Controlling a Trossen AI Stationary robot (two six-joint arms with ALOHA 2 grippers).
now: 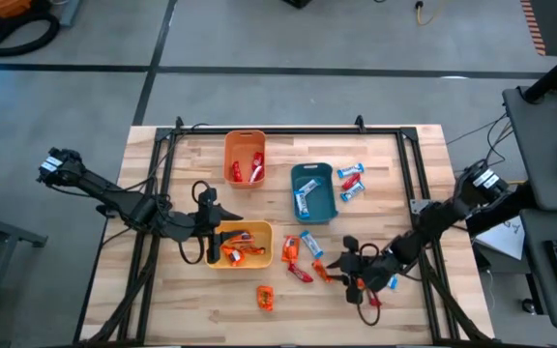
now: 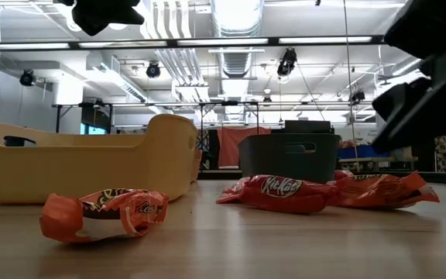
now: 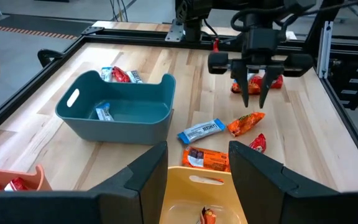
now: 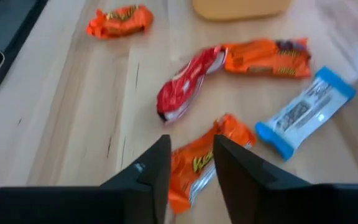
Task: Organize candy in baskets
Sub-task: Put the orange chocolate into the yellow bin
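My right gripper (image 4: 190, 167) hangs open, fingers pointing down, just over an orange candy (image 4: 197, 163) on the table's near right (image 1: 322, 274); in the left wrist view its fingertips (image 3: 247, 102) end a little above that candy (image 3: 245, 122). My left gripper (image 3: 197, 168) is open and holds nothing, over the yellow basket (image 1: 264, 259), which contains orange candy (image 1: 243, 249). The orange basket (image 1: 245, 140) holds red candy, the teal basket (image 1: 329, 208) two blue ones (image 1: 306, 193). Loose candy lies flat on the wood: red (image 4: 182, 90), orange (image 4: 267, 57), blue (image 4: 303, 112).
Another orange candy (image 1: 265, 297) lies alone near the front edge, also in the low view (image 2: 103, 215). Blue and red candies (image 1: 349, 180) sit to the right of the teal basket. A black frame (image 1: 288, 131) borders the table top. Cables trail beside both arms.
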